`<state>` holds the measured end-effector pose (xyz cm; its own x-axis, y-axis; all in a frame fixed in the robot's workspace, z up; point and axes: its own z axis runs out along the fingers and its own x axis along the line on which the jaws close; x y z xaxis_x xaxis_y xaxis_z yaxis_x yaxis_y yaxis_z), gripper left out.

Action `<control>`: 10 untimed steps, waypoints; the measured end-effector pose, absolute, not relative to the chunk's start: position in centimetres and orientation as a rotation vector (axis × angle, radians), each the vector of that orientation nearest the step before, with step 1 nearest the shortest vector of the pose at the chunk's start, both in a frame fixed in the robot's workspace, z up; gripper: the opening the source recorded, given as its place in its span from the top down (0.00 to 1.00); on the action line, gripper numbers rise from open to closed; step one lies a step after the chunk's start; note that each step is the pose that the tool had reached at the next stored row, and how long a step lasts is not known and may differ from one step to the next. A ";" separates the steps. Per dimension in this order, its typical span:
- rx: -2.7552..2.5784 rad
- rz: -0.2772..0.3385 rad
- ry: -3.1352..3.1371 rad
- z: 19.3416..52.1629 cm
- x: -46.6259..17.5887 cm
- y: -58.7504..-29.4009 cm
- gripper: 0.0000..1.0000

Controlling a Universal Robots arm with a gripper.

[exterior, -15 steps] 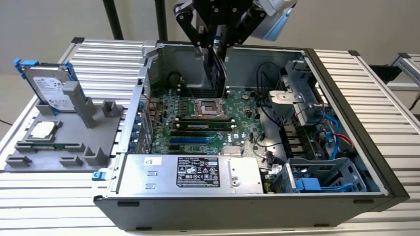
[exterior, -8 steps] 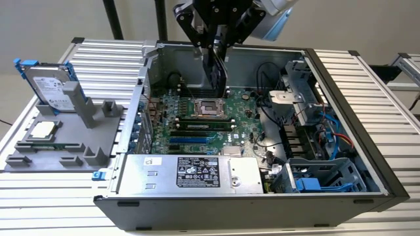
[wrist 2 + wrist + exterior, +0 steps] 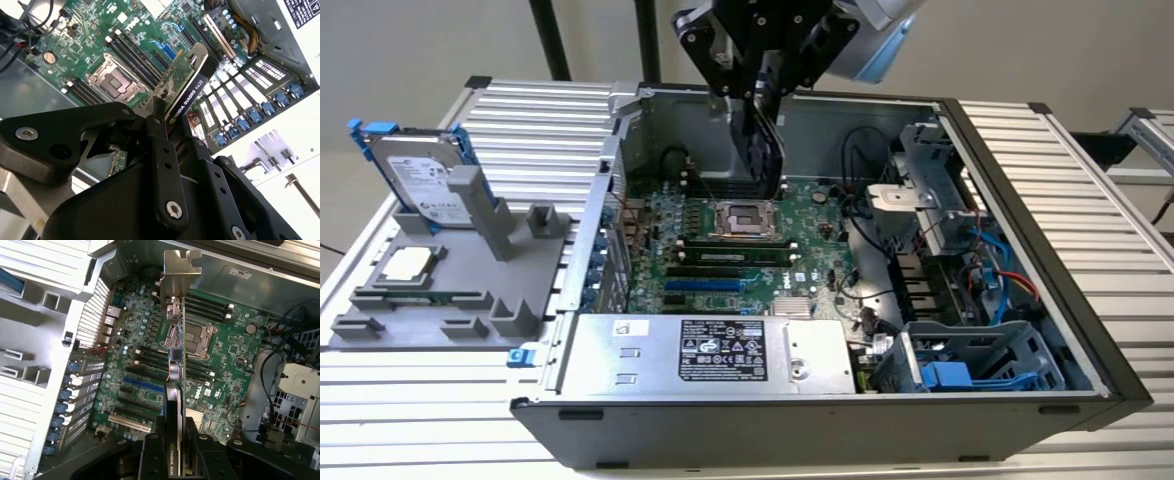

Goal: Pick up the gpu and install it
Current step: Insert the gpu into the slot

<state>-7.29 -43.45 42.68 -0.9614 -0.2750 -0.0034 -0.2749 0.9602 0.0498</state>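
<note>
Gripper (image 3: 755, 108): clamped on the gpu (image 3: 765, 150), card held on edge above the motherboard (image 3: 720, 240), near its edge farthest from the power supply (image 3: 707, 350). Long axis: straight out from the grip, silver bracket (image 3: 181, 270) leading. Blue slot (image 3: 145, 386): beside the card's line, probably not aligned. Open room inside the case (image 3: 787, 430).

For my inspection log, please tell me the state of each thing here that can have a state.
gpu: held on edge in the gripper, above the motherboard, not in a slot.
gripper: shut on the gpu.
computer case: side open.
hard drive: upright in the grey holder, outside the case.
</note>
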 end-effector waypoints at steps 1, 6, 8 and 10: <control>0.445 -0.078 -3.105 42.7 -7.3 -43.4 1.00; 0.489 -0.078 -3.098 42.7 -7.3 -43.4 1.00; 0.505 -0.078 -3.095 42.7 -7.3 -43.4 1.00; 0.520 -0.078 -3.093 42.7 -7.3 -43.4 1.00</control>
